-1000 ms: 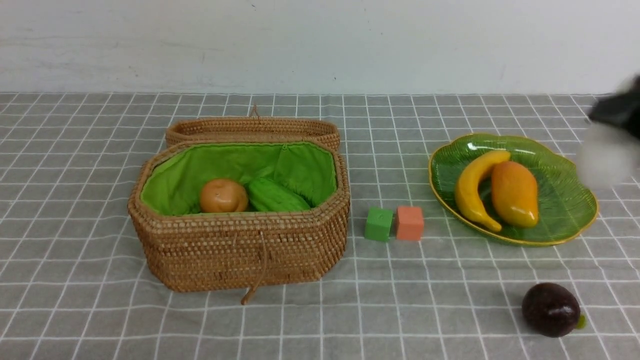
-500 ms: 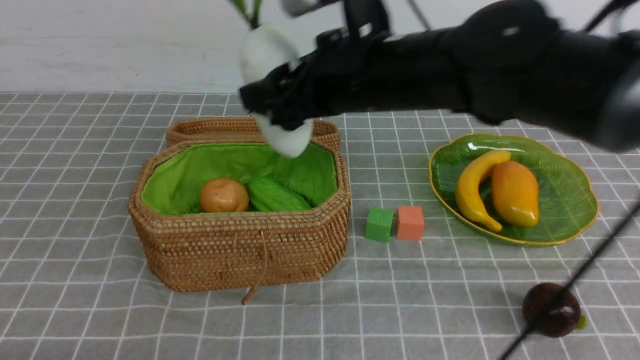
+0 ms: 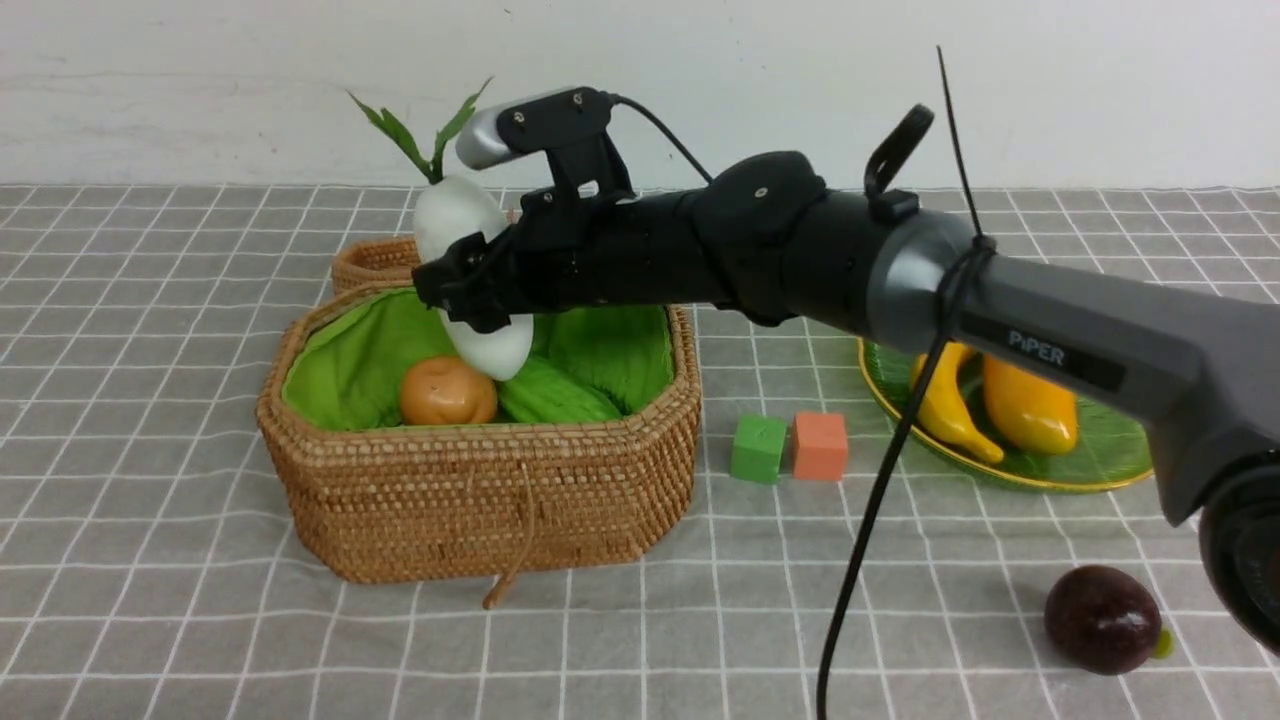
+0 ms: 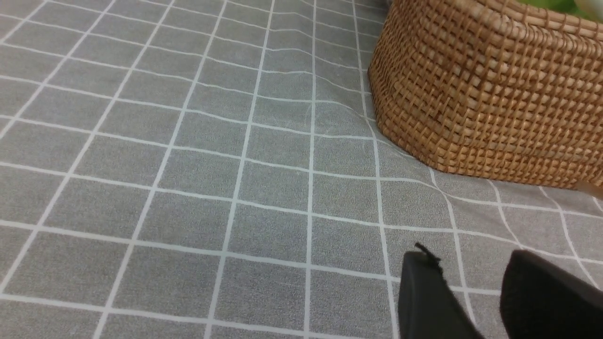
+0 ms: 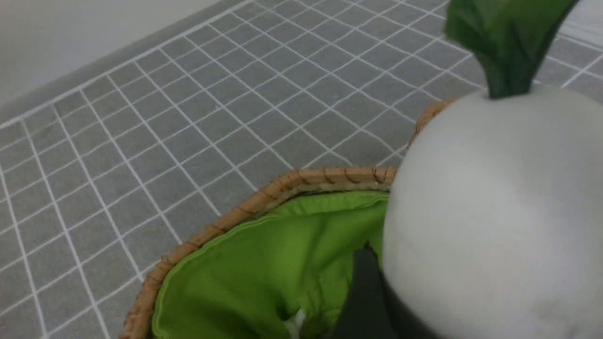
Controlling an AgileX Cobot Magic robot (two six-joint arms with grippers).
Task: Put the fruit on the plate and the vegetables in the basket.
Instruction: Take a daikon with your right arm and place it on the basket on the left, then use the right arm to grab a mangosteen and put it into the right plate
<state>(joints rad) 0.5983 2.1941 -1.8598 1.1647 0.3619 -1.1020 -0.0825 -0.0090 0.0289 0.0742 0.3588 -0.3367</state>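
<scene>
With my right jaws [image 3: 465, 285] gripping the white radish [image 3: 490, 345] above the basket [image 3: 480, 500], I record its leaves up and body tilted. The potato [image 3: 448, 391] and cucumber [image 3: 555, 392] lie inside. The banana [image 3: 950, 405] and mango [image 3: 1028, 408] occupy the plate [image 3: 1105, 450]; the purple fruit [image 3: 1101, 620] sits on the surface [image 3: 760, 620]. My left jaws [image 4: 476, 282] stand apart, holding nothing visible.

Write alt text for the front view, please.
A black robot gripper holds a white radish over a wicker basket containing a potato and cucumber. Banana and mango sit on a green plate; a dark purple fruit lies on the table.
</scene>
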